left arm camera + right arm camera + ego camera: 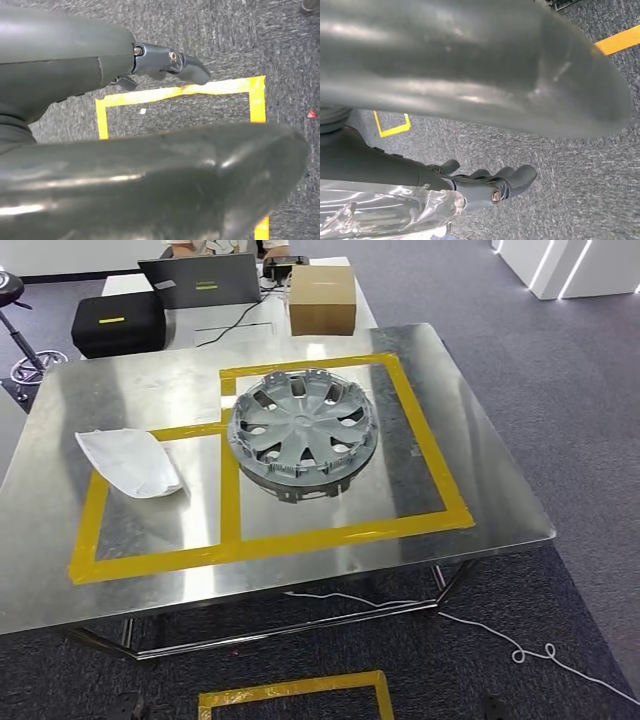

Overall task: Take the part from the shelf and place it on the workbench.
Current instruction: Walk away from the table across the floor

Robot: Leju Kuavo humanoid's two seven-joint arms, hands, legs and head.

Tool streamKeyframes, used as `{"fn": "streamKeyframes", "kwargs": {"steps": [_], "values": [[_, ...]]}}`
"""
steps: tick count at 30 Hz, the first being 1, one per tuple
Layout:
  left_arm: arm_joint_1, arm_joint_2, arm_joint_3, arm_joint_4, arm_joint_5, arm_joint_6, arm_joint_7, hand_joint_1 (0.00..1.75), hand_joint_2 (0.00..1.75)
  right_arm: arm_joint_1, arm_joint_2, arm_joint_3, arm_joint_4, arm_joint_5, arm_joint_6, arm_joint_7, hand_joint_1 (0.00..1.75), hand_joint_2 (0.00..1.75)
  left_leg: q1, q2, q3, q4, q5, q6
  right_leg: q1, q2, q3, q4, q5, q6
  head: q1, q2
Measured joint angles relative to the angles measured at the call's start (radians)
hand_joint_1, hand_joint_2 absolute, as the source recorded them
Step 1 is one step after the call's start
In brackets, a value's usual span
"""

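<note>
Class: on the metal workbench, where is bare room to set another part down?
Free: the steel workbench strip outside the yellow tape outline, and the left box's front below the white bag. Crowded: the right box, mostly under the grey hubcap.

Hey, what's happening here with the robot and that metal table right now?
Nothing is being handled at this moment. A grey wheel cover lies on the metal workbench, inside the right yellow-taped box, so the part looks already placed. A white bag lies in the left taped box. The robot's left hand and right hand both hang over the grey carpet, holding nothing. Behind the workbench stand a cardboard box, a laptop and a black case.
</note>
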Motion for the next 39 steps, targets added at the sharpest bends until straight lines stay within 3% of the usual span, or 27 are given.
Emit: {"fn": "streamKeyframes", "kwargs": {"steps": [2, 3, 5, 7, 8, 9, 10, 11, 13, 15, 16, 18, 19, 20, 22, 23, 24, 25, 26, 28, 30, 31, 33, 34, 36, 38, 39], "values": [[0.0, -0.001, -0.008, 0.0, -0.003, 0.003, 0.0, 0.0, 0.0, 0.0, 0.0, 0.0, 0.0, 0.002, 0.0, 0.0, 0.0, 0.0, 0.001, -0.002, 0.0, -0.02, 0.001, 0.01, 0.002, 0.0, -0.011, 0.005, 0.013, 0.01, 0.0, 0.0], [0.002, -0.002, -0.01, 0.001, -0.005, 0.004, 0.001, 0.0, 0.0, 0.001, 0.0, 0.0, 0.0, 0.002, 0.0, 0.0, 0.0, 0.0, 0.003, -0.002, -0.008, -0.021, 0.005, 0.018, 0.002, 0.0, -0.022, 0.015, 0.004, 0.016, 0.001, 0.0], [0.004, -0.002, -0.014, 0.002, -0.008, 0.006, 0.002, 0.0, 0.0, 0.004, 0.0, 0.0, 0.0, 0.003, 0.0, 0.001, 0.0, 0.0, 0.007, -0.001, -0.03, -0.023, 0.021, 0.034, 0.0, 0.0, -0.058, 0.095, -0.068, 0.029, 0.008, 0.0], [0.005, -0.001, -0.017, 0.002, -0.013, 0.008, 0.002, 0.0, 0.0, 0.004, 0.001, 0.0, 0.0, 0.002, 0.0, 0.002, 0.0, 0.0, 0.005, 0.0, -0.054, -0.021, 0.04, 0.04, -0.006, 0.0, -0.106, 0.243, -0.172, 0.039, 0.015, 0.0], [0.006, -0.001, -0.019, 0.002, -0.015, 0.009, 0.003, 0.0, 0.0, 0.004, 0.001, 0.0, 0.0, -0.002, 0.0, 0.001, 0.0, 0.0, 0.004, 0.0, -0.066, -0.019, 0.048, 0.04, -0.007, 0.0, -0.123, 0.313, -0.203, 0.043, 0.015, 0.0], [0.006, -0.001, -0.021, 0.002, -0.018, 0.011, 0.003, 0.0, 0.0, 0.004, 0.001, 0.0, 0.0, -0.007, 0.0, -0.001, 0.0, 0.0, 0.003, 0.001, -0.078, -0.016, 0.056, 0.039, -0.008, 0.0, -0.125, 0.352, -0.209, 0.044, 0.015, 0.0], [0.007, -0.001, -0.023, 0.002, -0.02, 0.013, 0.003, 0.0, 0.0, 0.004, 0.001, 0.0, 0.0, -0.012, 0.0, -0.003, 0.0, 0.0, 0.003, 0.001, -0.09, -0.014, 0.064, 0.038, -0.008, 0.0, -0.109, 0.356, -0.196, 0.043, 0.015, 0.0], [0.007, -0.002, -0.026, 0.002, -0.022, 0.015, 0.003, 0.0, 0.0, 0.004, 0.001, 0.0, 0.0, -0.015, 0.0, -0.005, 0.0, 0.0, 0.003, 0.001, -0.1, -0.012, 0.072, 0.036, -0.008, 0.0, -0.073, 0.314, -0.167, 0.042, 0.015, 0.0], [0.007, -0.002, -0.034, 0.003, -0.026, 0.02, 0.003, 0.0, 0.0, 0.001, 0.001, 0.0, 0.0, -0.011, -0.002, -0.008, 0.0, 0.0, 0.003, 0.0, -0.113, -0.011, 0.087, 0.029, -0.008, 0.002, 0.047, 0.143, -0.116, 0.037, 0.016, 0.0], [0.006, -0.002, -0.039, 0.003, -0.03, 0.023, 0.003, 0.0, 0.0, -0.004, 0.002, 0.0, 0.0, -0.004, -0.005, -0.01, 0.0, 0.0, 0.002, 0.0, -0.122, -0.011, 0.104, 0.019, -0.006, 0.006, 0.141, -0.002, -0.108, 0.029, 0.015, 0.0], [0.006, -0.002, -0.041, 0.003, -0.031, 0.024, 0.003, 0.0, 0.0, -0.005, 0.002, 0.0, 0.0, -0.003, -0.005, -0.011, 0.0, 0.0, 0.002, 0.0, -0.125, -0.01, 0.112, 0.014, -0.004, 0.007, 0.155, -0.029, -0.112, 0.024, 0.015, 0.0], [0.007, -0.001, -0.043, 0.003, -0.032, 0.026, 0.003, 0.0, 0.0, -0.005, 0.003, 0.0, 0.0, -0.002, -0.006, -0.011, 0.0, 0.0, 0.003, 0.0, -0.134, -0.008, 0.12, 0.002, -0.003, 0.006, 0.137, -0.03, -0.102, 0.009, 0.015, 0.0], [0.009, -0.001, -0.044, 0.003, -0.032, 0.027, 0.003, 0.0, 0.0, -0.004, 0.003, 0.0, 0.001, -0.004, -0.006, -0.011, 0.0, 0.0, 0.003, 0.0, -0.146, 0.008, 0.101, -0.003, -0.004, 0.004, 0.125, -0.029, -0.094, 0.0, 0.015, 0.0], [0.011, -0.001, -0.045, 0.003, -0.032, 0.028, 0.003, 0.0, 0.0, -0.004, 0.004, 0.0, 0.001, -0.005, -0.005, -0.011, 0.0, 0.0, 0.002, 0.0, -0.164, 0.045, 0.062, -0.007, -0.005, 0.003, 0.114, -0.03, -0.084, -0.009, 0.013, 0.0], [0.012, -0.001, -0.047, 0.003, -0.032, 0.028, 0.003, 0.0, 0.0, -0.004, 0.004, -0.001, 0.001, -0.008, -0.005, -0.012, 0.0, 0.0, 0.002, -0.001, -0.218, 0.185, -0.046, -0.011, -0.003, 0.002, 0.087, -0.028, -0.061, -0.02, 0.01, 0.0], [0.012, -0.001, -0.048, 0.003, -0.032, 0.028, 0.003, 0.0, 0.0, -0.004, 0.004, -0.001, 0.001, -0.009, -0.005, -0.012, 0.0, 0.0, 0.001, -0.001, -0.242, 0.264, -0.084, -0.011, -0.001, 0.001, 0.071, -0.026, -0.05, -0.022, 0.008, 0.0], [0.012, 0.0, -0.05, 0.003, -0.032, 0.029, 0.003, 0.0, 0.0, -0.003, 0.004, -0.001, 0.001, -0.009, -0.005, -0.012, 0.0, 0.0, 0.001, -0.001, -0.254, 0.32, -0.099, -0.01, 0.001, 0.001, 0.055, -0.024, -0.039, -0.023, 0.008, 0.0], [0.013, 0.0, -0.052, 0.003, -0.032, 0.029, 0.004, 0.0, 0.0, -0.003, 0.004, -0.001, 0.001, -0.009, -0.005, -0.012, 0.0, 0.0, 0.0, -0.001, -0.249, 0.343, -0.09, -0.008, 0.003, 0.0, 0.04, -0.021, -0.03, -0.023, 0.008, 0.0], [0.013, 0.001, -0.054, 0.003, -0.033, 0.029, 0.004, 0.0, 0.0, -0.002, 0.004, -0.001, 0.001, -0.009, -0.005, -0.012, 0.0, 0.0, 0.0, -0.001, -0.225, 0.327, -0.063, -0.005, 0.004, 0.0, 0.027, -0.018, -0.021, -0.023, 0.008, 0.0], [0.012, 0.001, -0.059, 0.003, -0.033, 0.029, 0.006, 0.0, 0.0, -0.003, 0.004, -0.001, 0.001, -0.009, -0.005, -0.013, 0.0, 0.0, -0.002, 0.0, -0.127, 0.201, -0.008, 0.004, 0.005, 0.001, 0.008, -0.015, -0.004, -0.02, 0.008, 0.0], [0.007, 0.001, -0.063, 0.003, -0.034, 0.029, 0.006, 0.0, 0.0, -0.004, 0.004, -0.001, 0.001, -0.009, -0.004, -0.013, 0.0, 0.0, -0.005, 0.0, -0.015, 0.04, 0.004, 0.012, 0.008, 0.002, -0.003, -0.01, 0.01, -0.013, 0.009, 0.0], [0.004, 0.001, -0.064, 0.003, -0.034, 0.029, 0.006, 0.0, 0.0, -0.004, 0.004, -0.002, 0.001, -0.01, -0.004, -0.013, 0.0, 0.0, -0.007, -0.001, 0.015, -0.009, -0.001, 0.015, 0.009, 0.002, -0.007, -0.008, 0.018, -0.008, 0.009, 0.0], [0.001, 0.001, -0.065, 0.004, -0.035, 0.029, 0.007, 0.0, 0.0, -0.004, 0.004, -0.002, 0.001, -0.012, -0.004, -0.008, 0.0, 0.0, -0.006, -0.002, 0.021, -0.038, -0.003, 0.024, 0.01, 0.001, -0.021, -0.003, 0.031, 0.002, 0.009, 0.0], [0.002, 0.0, -0.065, 0.004, -0.035, 0.029, 0.008, 0.0, 0.0, -0.003, 0.004, -0.002, 0.001, -0.012, -0.004, -0.005, 0.0, 0.0, -0.004, -0.001, 0.01, -0.038, 0.003, 0.03, 0.009, 0.002, -0.032, 0.009, 0.018, 0.008, 0.008, 0.0], [0.006, 0.0, -0.066, 0.005, -0.037, 0.03, 0.011, 0.0, 0.0, 0.0, 0.005, -0.002, 0.001, -0.012, -0.004, 0.002, 0.0, 0.0, 0.0, 0.0, -0.014, -0.037, 0.022, 0.042, 0.005, 0.002, -0.067, 0.09, -0.064, 0.023, 0.011, 0.0], [0.006, 0.002, -0.067, 0.005, -0.037, 0.03, 0.012, 0.0, 0.0, 0.0, 0.005, -0.002, 0.002, -0.012, -0.005, 0.006, 0.0, 0.0, -0.001, 0.001, -0.042, -0.035, 0.043, 0.047, -0.002, 0.001, -0.111, 0.241, -0.175, 0.035, 0.014, 0.0], [0.006, 0.002, -0.068, 0.005, -0.037, 0.03, 0.012, 0.0, 0.0, -0.001, 0.005, -0.002, 0.002, -0.012, -0.005, 0.006, 0.0, 0.0, -0.001, 0.001, -0.058, -0.032, 0.054, 0.046, -0.004, 0.001, -0.124, 0.307, -0.203, 0.039, 0.015, 0.0]]}}
